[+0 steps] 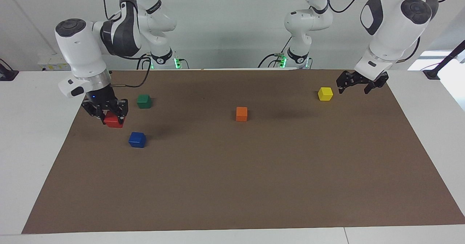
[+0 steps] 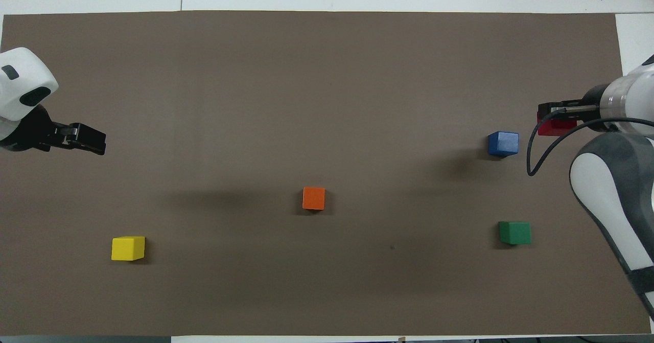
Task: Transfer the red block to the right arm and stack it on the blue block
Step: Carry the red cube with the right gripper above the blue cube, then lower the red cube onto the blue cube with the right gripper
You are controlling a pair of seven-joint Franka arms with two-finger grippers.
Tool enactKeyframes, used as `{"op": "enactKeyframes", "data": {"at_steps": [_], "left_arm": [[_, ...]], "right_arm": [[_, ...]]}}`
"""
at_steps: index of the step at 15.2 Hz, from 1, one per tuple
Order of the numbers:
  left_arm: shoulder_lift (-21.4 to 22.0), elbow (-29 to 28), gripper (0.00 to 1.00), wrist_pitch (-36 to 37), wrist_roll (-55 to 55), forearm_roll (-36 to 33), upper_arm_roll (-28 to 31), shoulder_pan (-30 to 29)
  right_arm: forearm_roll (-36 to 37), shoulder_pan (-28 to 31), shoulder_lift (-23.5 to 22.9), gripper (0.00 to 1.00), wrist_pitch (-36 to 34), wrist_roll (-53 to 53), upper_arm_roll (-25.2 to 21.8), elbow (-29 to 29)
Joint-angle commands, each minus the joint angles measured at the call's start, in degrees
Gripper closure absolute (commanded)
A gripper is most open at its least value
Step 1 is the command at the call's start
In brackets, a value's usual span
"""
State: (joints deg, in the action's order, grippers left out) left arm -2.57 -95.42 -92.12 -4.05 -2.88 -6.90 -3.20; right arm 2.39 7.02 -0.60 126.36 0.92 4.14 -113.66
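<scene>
the right gripper [image 1: 109, 114] clenched the small glossy red cube [image 1: 114, 121] between its 2 fingers, the deep-blue cube [image 1: 137, 139] lying just beside them. off-centre lowering could nudge it. the left gripper [image 1: 359, 84] waited, fingers released.

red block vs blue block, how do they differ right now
The red block sits between the right gripper's fingers; the blue block lies free on the brown mat. Red is partly hidden by the gripper; blue shows whole. Both are similar-sized cubes at the right arm's end.
</scene>
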Motion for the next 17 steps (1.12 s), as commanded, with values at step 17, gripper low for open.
{"op": "enactKeyframes", "data": {"at_steps": [17], "left_arm": [[1.6,0.5,0.0,0.7,-0.3,1.5,2.3,2.4]], "right_arm": [[-1.4,-0.2,-6.5,1.0,13.2,-9.7,0.2,-7.7]]}}
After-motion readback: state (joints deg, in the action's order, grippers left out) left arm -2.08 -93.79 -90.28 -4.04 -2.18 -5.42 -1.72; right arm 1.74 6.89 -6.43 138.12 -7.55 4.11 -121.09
